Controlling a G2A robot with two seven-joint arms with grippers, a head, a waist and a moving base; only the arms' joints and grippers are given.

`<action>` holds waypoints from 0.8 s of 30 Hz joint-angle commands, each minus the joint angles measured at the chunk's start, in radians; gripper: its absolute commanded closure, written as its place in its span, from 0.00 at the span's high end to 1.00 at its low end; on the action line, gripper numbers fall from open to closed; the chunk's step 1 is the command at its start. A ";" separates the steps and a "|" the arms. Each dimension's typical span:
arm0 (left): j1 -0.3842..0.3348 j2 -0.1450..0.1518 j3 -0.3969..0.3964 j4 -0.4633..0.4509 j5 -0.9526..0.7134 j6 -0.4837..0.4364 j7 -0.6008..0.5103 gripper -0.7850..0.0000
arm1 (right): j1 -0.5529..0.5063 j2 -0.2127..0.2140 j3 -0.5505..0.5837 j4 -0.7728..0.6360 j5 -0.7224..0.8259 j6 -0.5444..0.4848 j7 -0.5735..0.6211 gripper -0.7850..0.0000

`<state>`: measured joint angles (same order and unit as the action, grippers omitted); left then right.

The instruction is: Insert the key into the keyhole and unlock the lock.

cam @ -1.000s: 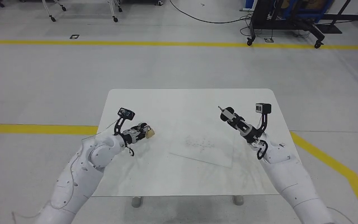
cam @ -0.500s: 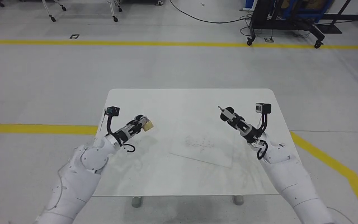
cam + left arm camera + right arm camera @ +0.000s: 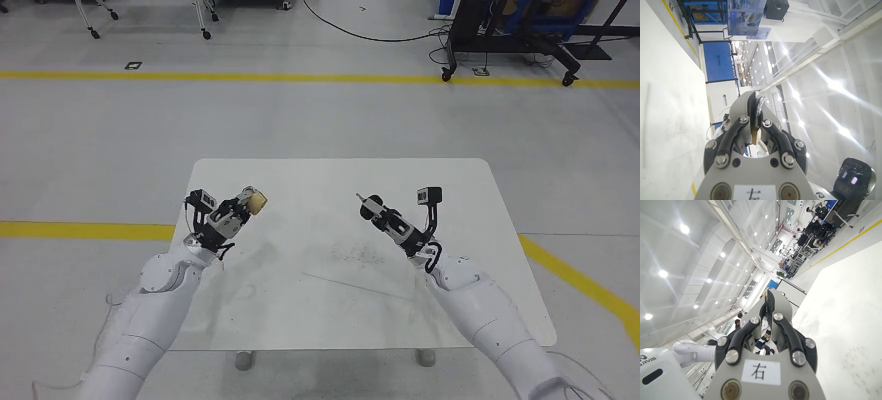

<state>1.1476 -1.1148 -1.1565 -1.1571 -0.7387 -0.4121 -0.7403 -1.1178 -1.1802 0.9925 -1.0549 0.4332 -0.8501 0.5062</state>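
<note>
One lock in left gripper, one key in right gripper

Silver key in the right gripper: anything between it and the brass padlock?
Nothing visible. The small silver key, held by the right gripper, and the brass padlock, held by the left gripper, hang apart above the white table with only open air between them.

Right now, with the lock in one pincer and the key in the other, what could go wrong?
The key is a thin blade pinched in the right pincer; it may pivot on contact. The lock is held in the left pincer above the table; a push could twist or drop it. Which way the keyhole faces cannot be told, so lining up may miss.
</note>
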 commanded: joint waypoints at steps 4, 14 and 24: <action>0.015 0.001 0.003 -0.037 0.115 0.047 0.055 0.00 | 0.000 0.000 0.000 0.000 0.000 0.000 0.000 0.00; -0.090 -0.047 0.138 -0.053 0.080 0.388 0.144 0.00 | -0.015 -0.018 -0.036 -0.112 -0.210 0.130 -0.136 0.00; -0.106 -0.056 0.154 -0.040 0.075 0.384 0.155 0.00 | -0.017 -0.019 -0.039 -0.126 -0.248 0.160 -0.152 0.00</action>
<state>1.0419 -1.1706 -1.0021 -1.1968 -0.6639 -0.0278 -0.5854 -1.1352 -1.1995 0.9533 -1.1813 0.1858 -0.6900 0.3544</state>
